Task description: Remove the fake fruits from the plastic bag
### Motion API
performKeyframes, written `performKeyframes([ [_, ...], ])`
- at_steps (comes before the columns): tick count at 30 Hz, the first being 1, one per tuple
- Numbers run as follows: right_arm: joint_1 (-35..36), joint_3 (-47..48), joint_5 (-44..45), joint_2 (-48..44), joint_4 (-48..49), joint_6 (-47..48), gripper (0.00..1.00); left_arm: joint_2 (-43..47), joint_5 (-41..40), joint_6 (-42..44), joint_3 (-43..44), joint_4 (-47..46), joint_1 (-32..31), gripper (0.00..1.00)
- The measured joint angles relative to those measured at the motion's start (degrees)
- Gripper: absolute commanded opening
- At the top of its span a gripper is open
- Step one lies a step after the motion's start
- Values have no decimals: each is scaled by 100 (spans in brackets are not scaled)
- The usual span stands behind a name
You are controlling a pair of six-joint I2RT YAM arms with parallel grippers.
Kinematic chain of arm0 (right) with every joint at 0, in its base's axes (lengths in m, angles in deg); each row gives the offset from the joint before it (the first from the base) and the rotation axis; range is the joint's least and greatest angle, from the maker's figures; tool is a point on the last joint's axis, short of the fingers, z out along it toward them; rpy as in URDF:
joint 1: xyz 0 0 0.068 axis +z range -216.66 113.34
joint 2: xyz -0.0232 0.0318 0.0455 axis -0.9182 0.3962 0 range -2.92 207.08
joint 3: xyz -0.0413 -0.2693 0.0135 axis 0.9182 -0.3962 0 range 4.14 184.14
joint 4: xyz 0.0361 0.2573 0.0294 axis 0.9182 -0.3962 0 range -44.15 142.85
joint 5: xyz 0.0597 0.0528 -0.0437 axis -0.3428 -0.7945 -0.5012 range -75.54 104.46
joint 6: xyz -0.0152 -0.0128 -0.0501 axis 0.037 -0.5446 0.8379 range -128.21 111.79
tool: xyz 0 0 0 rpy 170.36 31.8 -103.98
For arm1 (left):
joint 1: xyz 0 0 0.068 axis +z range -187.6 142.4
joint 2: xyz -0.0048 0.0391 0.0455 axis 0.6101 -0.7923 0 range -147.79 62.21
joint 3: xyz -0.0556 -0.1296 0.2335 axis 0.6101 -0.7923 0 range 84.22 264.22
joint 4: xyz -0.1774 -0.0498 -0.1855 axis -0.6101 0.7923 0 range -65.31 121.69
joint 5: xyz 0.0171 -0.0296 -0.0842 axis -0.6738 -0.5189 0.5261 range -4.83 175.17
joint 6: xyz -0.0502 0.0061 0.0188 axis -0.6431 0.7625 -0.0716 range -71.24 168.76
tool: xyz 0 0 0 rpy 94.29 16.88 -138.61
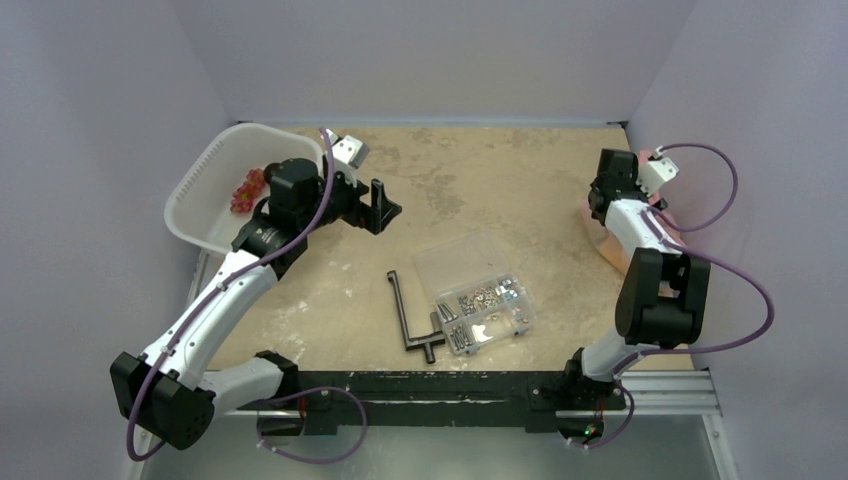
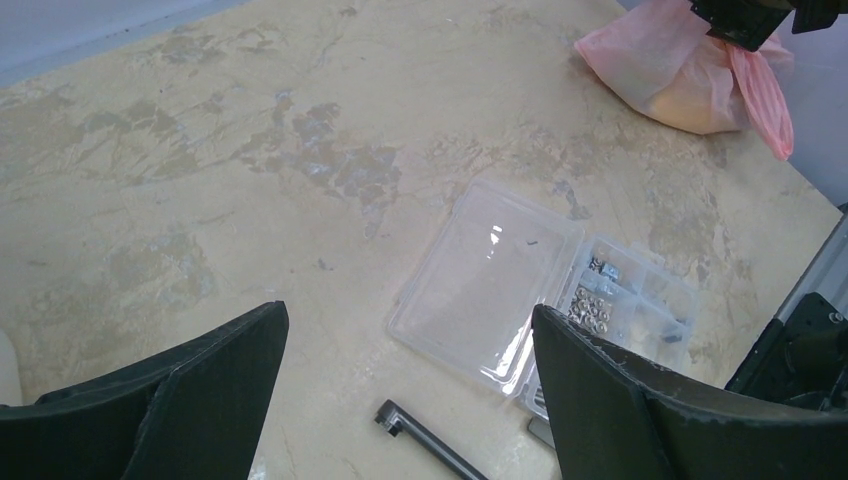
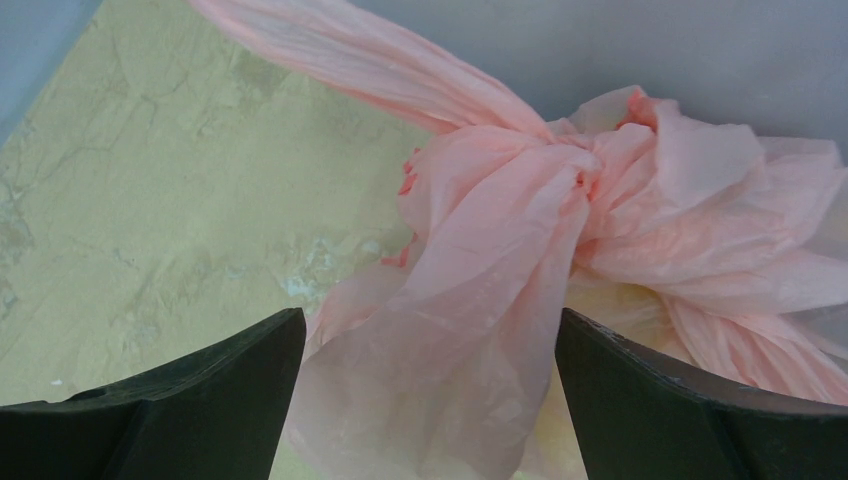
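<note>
The pink plastic bag [image 3: 480, 250] lies at the table's right edge, its handles tied in a knot [image 3: 575, 165]. It also shows in the top view [image 1: 606, 245] and the left wrist view [image 2: 660, 75]. A pale yellow fruit shape [image 3: 610, 300] shows through the film; the other fruits inside are hidden. My right gripper [image 3: 430, 330] is open and straddles a fold of the bag below the knot, pads apart from it. A red fruit piece [image 1: 245, 190] lies in the white basket [image 1: 200, 190]. My left gripper [image 1: 385, 205] is open and empty, held above the table beside the basket.
A clear compartment box [image 1: 478, 292] with its lid open holds screws and bolts at the table's middle. A black L-shaped tool [image 1: 410, 318] lies just left of it. The right wall stands close behind the bag.
</note>
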Motion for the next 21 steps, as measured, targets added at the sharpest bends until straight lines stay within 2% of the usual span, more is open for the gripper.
performKeyframes([
  [2,-4,-74,-131,-17,149,33,78,-2,-11,15,2,42,-11,91],
  [4,-4,-184,-199,-66,334,92,75,-28,-11,39,13,70,-42,91],
  [9,-11,-332,-330,-83,610,251,47,-188,-11,92,92,122,-114,90],
  [16,7,-361,-643,-76,866,476,21,-245,-9,140,138,293,-190,90],
  [21,308,-472,-748,-76,1095,660,15,-304,-13,160,214,369,-260,90],
])
